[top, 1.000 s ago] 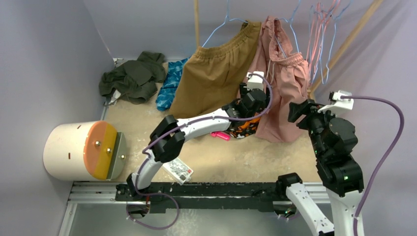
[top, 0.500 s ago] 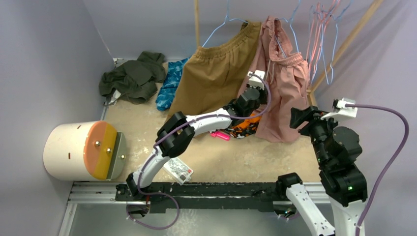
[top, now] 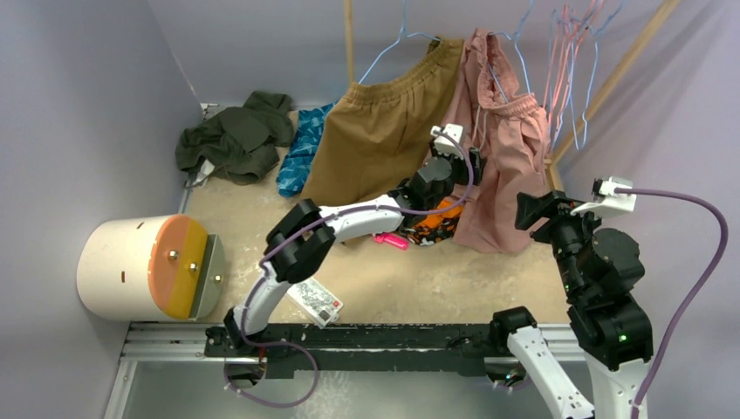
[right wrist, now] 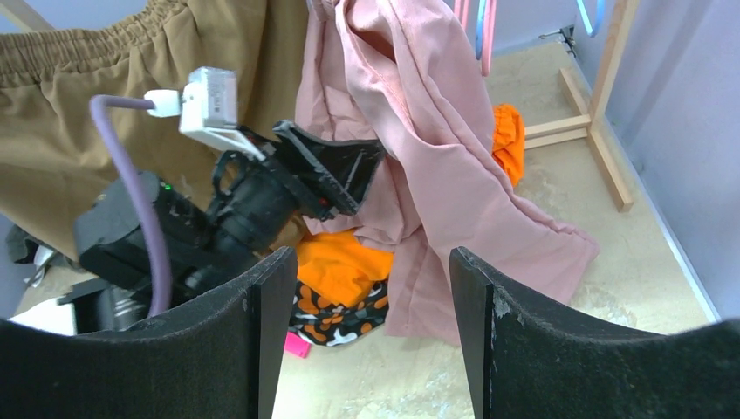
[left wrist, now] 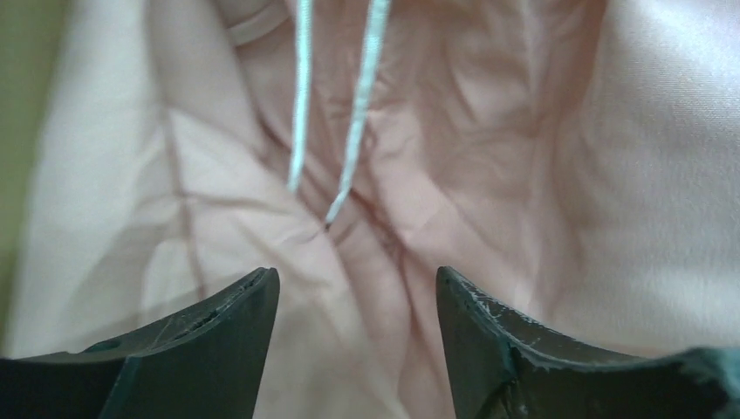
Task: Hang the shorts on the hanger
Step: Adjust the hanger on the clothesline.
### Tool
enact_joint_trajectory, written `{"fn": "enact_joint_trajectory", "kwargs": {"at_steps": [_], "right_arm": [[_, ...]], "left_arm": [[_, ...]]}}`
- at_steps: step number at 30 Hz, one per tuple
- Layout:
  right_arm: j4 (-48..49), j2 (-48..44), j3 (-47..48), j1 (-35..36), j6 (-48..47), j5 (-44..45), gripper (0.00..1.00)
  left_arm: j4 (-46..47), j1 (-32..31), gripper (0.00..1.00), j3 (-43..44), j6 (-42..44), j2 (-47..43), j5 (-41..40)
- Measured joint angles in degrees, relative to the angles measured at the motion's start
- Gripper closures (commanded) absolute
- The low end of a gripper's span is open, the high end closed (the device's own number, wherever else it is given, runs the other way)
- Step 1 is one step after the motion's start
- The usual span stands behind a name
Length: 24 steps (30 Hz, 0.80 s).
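- Dusty-pink fabric: the shorts (top: 510, 166) hang at the far right of the table (top: 454, 279), their top bunched up by the rail and their lower edge trailing onto the tabletop.
- The thin light-blue hanger (top: 524, 70) shows as wire at the upper edge of the shorts. Whether it runs through the waistband cannot be told.
- The left gripper (top: 473, 162) is stretched out to the shorts' left side with its fingers wide apart. In the left wrist view the two dark fingers (left wrist: 218, 314) frame creased pink cloth and clamp nothing.
- The light drawstring (left wrist: 358, 113) dangles in two strands above the gap between those fingers.
- The right gripper (top: 526, 208) is raised just right of the shorts, apart from them, with its fingers spread and empty.
- Tan-brown shorts (top: 380, 131) hang just left of the pink pair, touching it.
- A bright orange garment (top: 436, 218) lies on the table under the left wrist, against the foot of the shorts.
- Pink wire hangers (top: 563, 61) hang to the right on the wooden rack (top: 611, 74).
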Motion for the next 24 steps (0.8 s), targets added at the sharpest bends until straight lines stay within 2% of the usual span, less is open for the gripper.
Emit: {"fn": "enact_joint_trajectory", "kwargs": {"at_steps": [4, 11, 17, 24], "right_arm": [[0.11, -0.35, -0.07, 0.11, 0.04, -0.13, 0.33], [0.46, -0.35, -0.39, 0.11, 0.04, -0.39, 0.33], [0.44, -0.28, -0.39, 0.15, 0.07, -0.52, 0.33], [0.31, -0.26, -0.33, 0.15, 0.22, -0.55, 0.33]], "left_arm": [[-5.49, -0.61, 0.29, -6.29, -1.62, -7.56, -5.46], [-11.91, -1.75, 0.27, -7.08, -2.34, -13.07, -14.93], [-16.52, -1.77, 0.23, -2.1, -0.44, -8.28, -16.55], [-21.22, -1.73, 0.22, 8.09, 2.58, 0.28, -18.25]]}}
